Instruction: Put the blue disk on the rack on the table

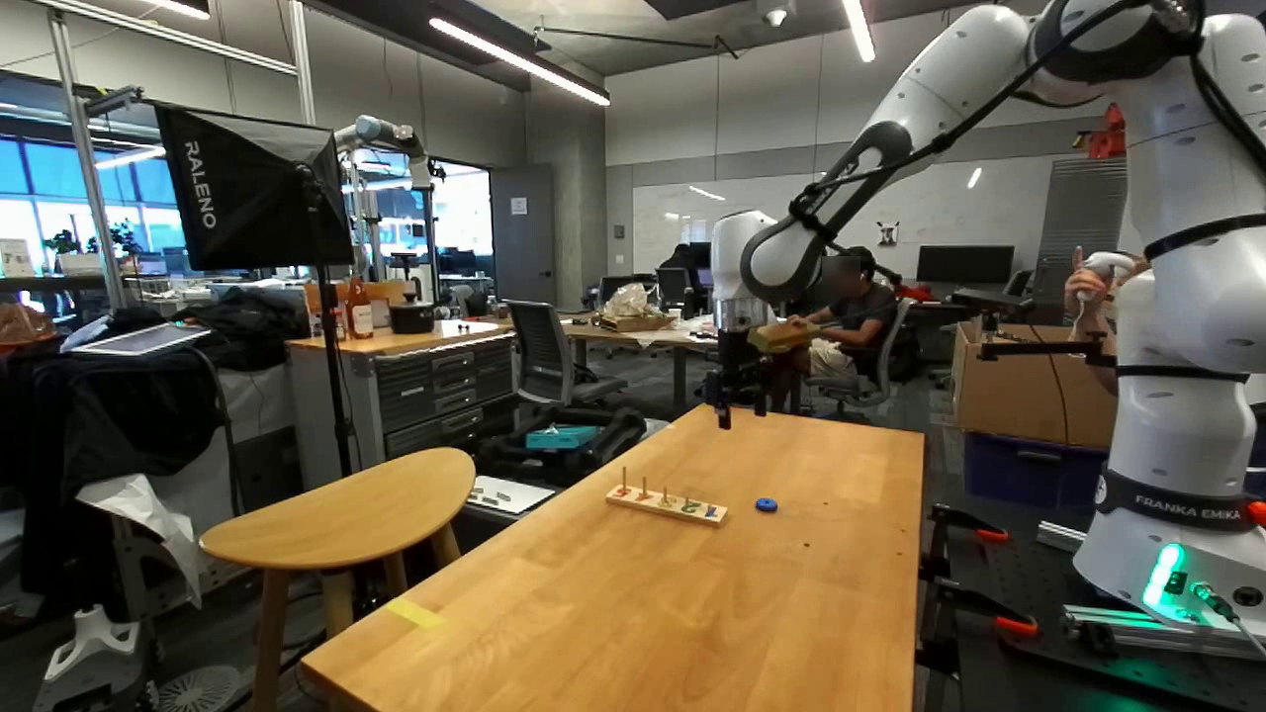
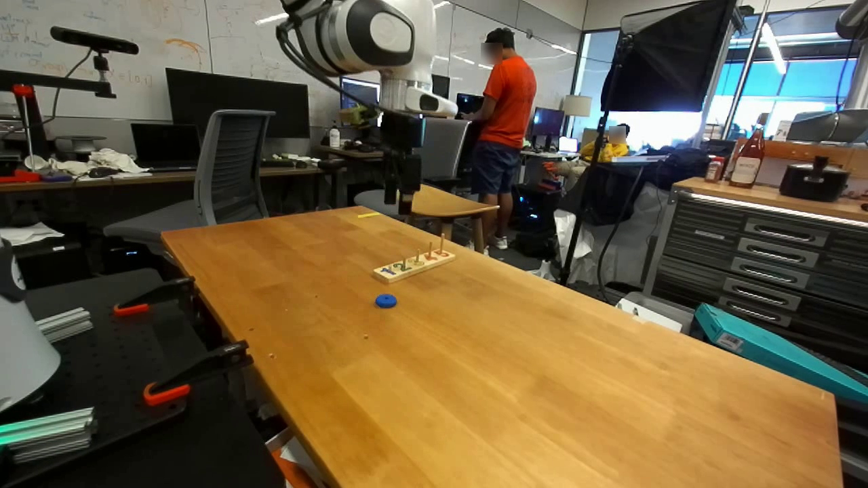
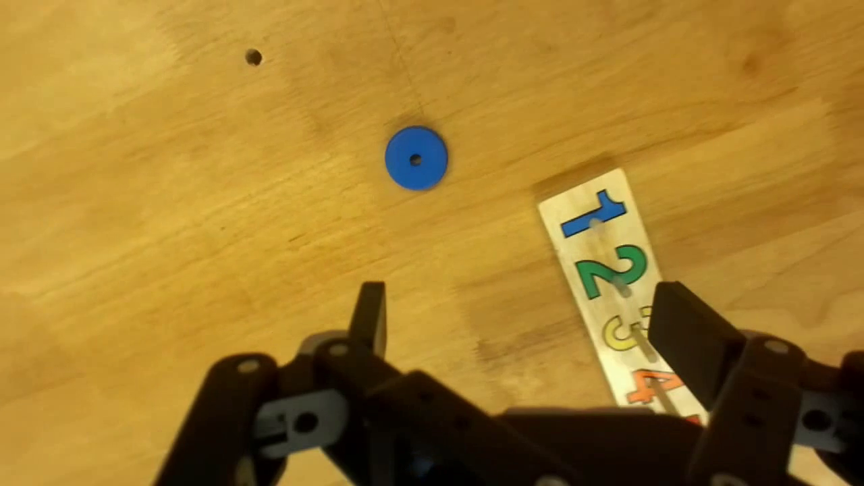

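The blue disk [image 1: 766,504] lies flat on the wooden table [image 1: 791,623], a short way from the rack [image 1: 667,506]. The disk [image 2: 386,301] and rack [image 2: 377,274] also show in an exterior view. In the wrist view the disk [image 3: 428,170] has a small centre hole and sits upper middle. The rack [image 3: 597,248] is a pale strip with coloured numbers and upright pegs of rising height; no disk is on it. My gripper [image 3: 521,290] is open and empty, high above the table. Its right finger hides part of the rack. The gripper [image 1: 743,415] points down in both exterior views.
A smaller rounded wooden table [image 1: 346,504] stands beside the long table's far side. Black clamps with orange ends [image 2: 166,393] grip the edge near the robot base. A black softbox [image 1: 257,188] stands on a pole. A seated person [image 1: 856,316] is in the background.
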`<state>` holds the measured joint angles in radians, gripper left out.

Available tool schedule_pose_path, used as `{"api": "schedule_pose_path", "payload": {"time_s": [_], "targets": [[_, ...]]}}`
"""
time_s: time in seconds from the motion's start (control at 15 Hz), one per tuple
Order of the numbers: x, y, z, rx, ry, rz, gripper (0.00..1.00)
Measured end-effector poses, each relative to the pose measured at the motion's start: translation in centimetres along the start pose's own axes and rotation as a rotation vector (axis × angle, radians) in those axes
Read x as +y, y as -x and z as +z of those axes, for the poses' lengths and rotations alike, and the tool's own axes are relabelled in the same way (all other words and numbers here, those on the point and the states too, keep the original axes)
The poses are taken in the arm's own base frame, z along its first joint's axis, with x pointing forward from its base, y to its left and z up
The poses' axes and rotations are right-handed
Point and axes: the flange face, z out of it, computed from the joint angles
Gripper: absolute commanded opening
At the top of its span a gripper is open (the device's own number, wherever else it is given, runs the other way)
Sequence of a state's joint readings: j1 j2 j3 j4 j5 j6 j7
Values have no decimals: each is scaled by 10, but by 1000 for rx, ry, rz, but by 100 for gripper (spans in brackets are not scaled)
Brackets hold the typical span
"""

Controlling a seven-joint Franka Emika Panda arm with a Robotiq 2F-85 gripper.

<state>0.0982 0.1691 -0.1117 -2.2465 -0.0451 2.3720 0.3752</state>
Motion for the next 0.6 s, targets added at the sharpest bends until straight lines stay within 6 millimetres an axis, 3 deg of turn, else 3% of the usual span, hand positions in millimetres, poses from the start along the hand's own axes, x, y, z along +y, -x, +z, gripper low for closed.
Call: {"api": "schedule_pose_path", "payload": {"time_s": [0.4, 0.6], "targets": [[8, 62, -113, -20, -71, -304, 100], [15, 78, -128, -7, -84, -338, 100]]}}
